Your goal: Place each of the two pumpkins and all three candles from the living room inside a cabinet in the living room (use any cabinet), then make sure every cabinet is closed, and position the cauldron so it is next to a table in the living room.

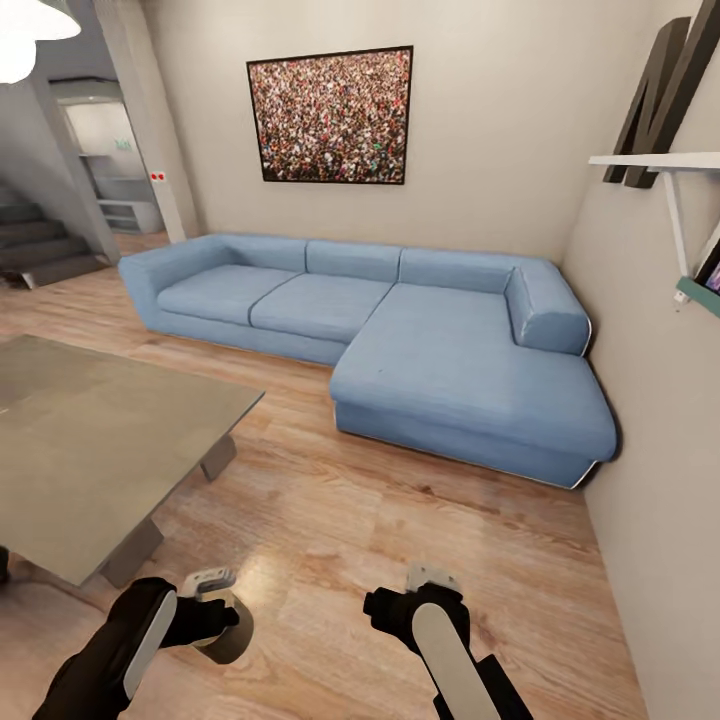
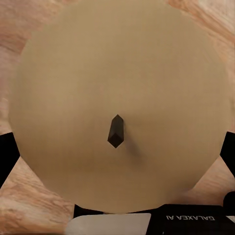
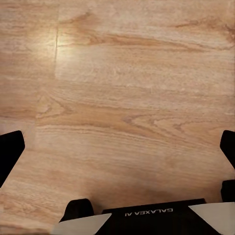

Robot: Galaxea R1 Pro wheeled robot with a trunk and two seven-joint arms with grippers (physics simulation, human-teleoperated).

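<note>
The left tool (image 1: pixel 222 620) is clamped on a candle (image 1: pixel 232 632), a stout pale beige cylinder held low over the wooden floor (image 1: pixel 340 520) in front of the robot; from the left wrist camera the candle's (image 2: pixel 117 98) round top faces straight up at the lens, its short dark wick standing near the middle, with the tool's black fingertips (image 2: pixel 7 156) pressed against its two sides and floorboards showing past its rim. The right tool (image 3: pixel 117 152) hangs beside it, a little way off over bare boards, its two black fingertips (image 3: pixel 11 149) standing wide apart at either edge of the right wrist picture with nothing but wood grain between them; in the head view that right tool (image 1: pixel 395 610) sits at the end of a black and white forearm reaching in from below. Just ahead and to the robot's left stands the low table (image 1: pixel 90 450), its grey-green tabletop flat and bare on the part I can see, resting on short grey block legs, with its near corner close to the left arm. Beyond it the floor runs to a large light blue corner sofa (image 1: pixel 400 330) set against the far wall and the right-hand wall. Above the sofa hangs a dark-framed picture (image 1: pixel 330 115) of a dense crowd. On the right wall a white shelf (image 1: pixel 655 160) carries big dark letters, and at far left grey stairs (image 1: pixel 40 245) climb beside an open doorway.
</note>
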